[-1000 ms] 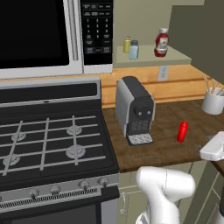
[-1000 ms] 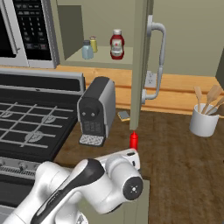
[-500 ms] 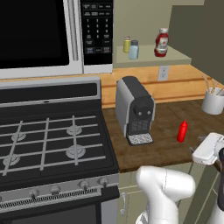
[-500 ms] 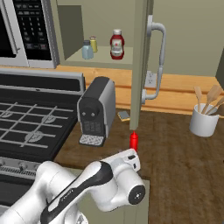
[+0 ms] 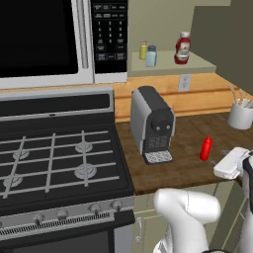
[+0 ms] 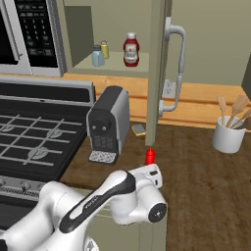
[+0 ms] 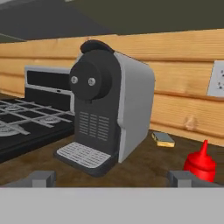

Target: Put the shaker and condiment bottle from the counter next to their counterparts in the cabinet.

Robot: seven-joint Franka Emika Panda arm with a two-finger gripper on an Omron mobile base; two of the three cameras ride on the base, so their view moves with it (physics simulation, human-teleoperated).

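Big black stove (image 5: 54,163) fills the left side, microwave (image 5: 54,39) hanging above it. To its right runs the counter (image 5: 188,148), brown planks with a lighter backsplash. Above that, the cabinet (image 5: 168,66) stands open, its beige door (image 6: 156,68) swung out edge-on in the right base view.

On the shelf, the blue shaker (image 5: 151,56) sits just beside the yellow shaker (image 5: 143,50) near the shelf's left end, blue one in front. Well to their right on the same shelf stands the wide bottle (image 5: 182,48) with its white cap.

Down on the counter, the coffee machine (image 5: 152,123) stands close to the stove-side edge. A white utensil cup (image 5: 240,113) is at the far right, near the backsplash. A small sponge (image 6: 139,129) lies close to the backsplash, just right of the machine.

And there's the red squeeze bottle (image 5: 205,148), upright near the counter's front edge, right of the machine and clear of it. The gripper (image 7: 113,179) hangs low at counter height facing machine and bottle, fingers (image 7: 41,178) spread wide, holding nothing; the bottle rises just behind the right tip.
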